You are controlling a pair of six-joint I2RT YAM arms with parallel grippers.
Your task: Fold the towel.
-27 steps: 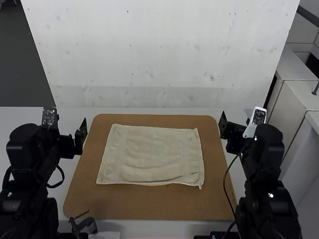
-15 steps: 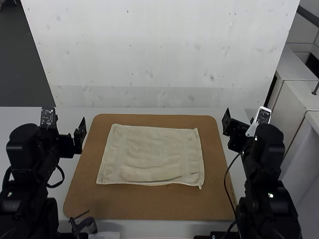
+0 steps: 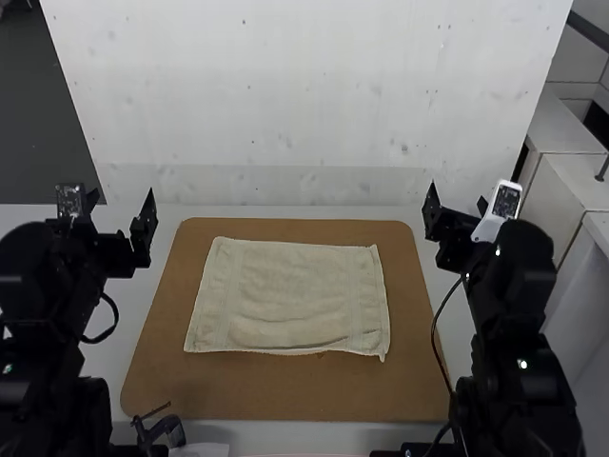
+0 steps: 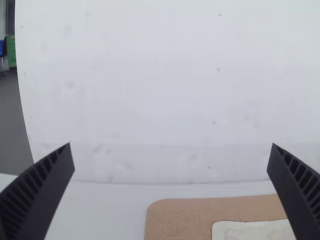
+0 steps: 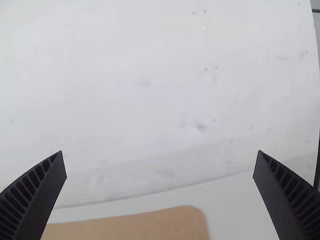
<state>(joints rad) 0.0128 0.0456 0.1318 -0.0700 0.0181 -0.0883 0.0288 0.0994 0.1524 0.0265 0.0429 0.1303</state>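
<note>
While the towel (image 3: 290, 295) lies spread on the board (image 3: 285, 395), your left gripper (image 4: 171, 149) at ten o'clock and right gripper (image 5: 160, 152) at two gape wide, empty; folding looks unstarted, so pinch the towel's eight and four o'clock corners.

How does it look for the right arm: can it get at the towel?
Probably yes: the towel lies spread on the board with nothing over it, and the right gripper hangs open nearby.
</note>
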